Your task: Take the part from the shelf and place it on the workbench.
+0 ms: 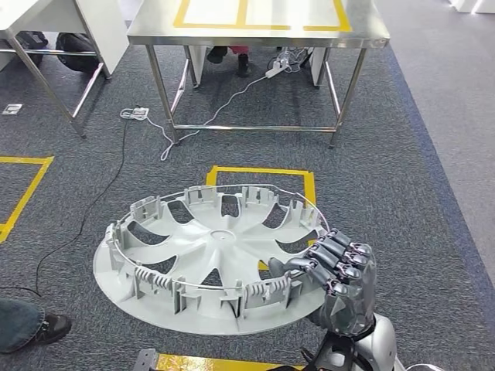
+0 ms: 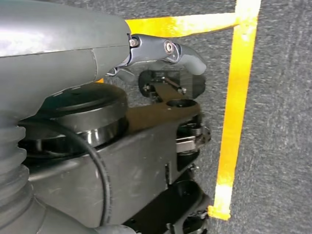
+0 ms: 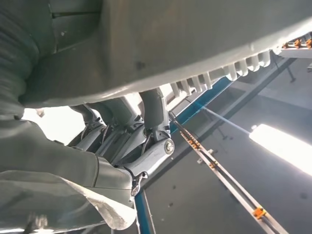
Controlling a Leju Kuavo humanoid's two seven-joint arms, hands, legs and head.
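The part is a large pale grey wheel cover (image 1: 222, 247) with curved spokes and ribbed clips around its rim. It hangs nearly flat above the carpet, inner face up. My right hand (image 1: 341, 282) grips its right rim, dark fingers curled over the edge. In the right wrist view the cover's underside (image 3: 184, 44) spans the picture, with my fingers (image 3: 154, 112) hooked onto its rim. The steel workbench (image 1: 373, 37) stands ahead, its top marked with yellow tape. My left hand (image 2: 110, 53) hangs low over the floor, its thumb (image 2: 184, 53) stretched out, holding nothing.
A second steel table (image 1: 99, 31) stands at the far left. A black cable (image 1: 87, 216) and a white power strip (image 1: 135, 113) lie on the grey carpet before the workbench. Yellow tape squares (image 1: 263, 171) mark the floor. A person's shoe (image 1: 49, 328) is at the lower left.
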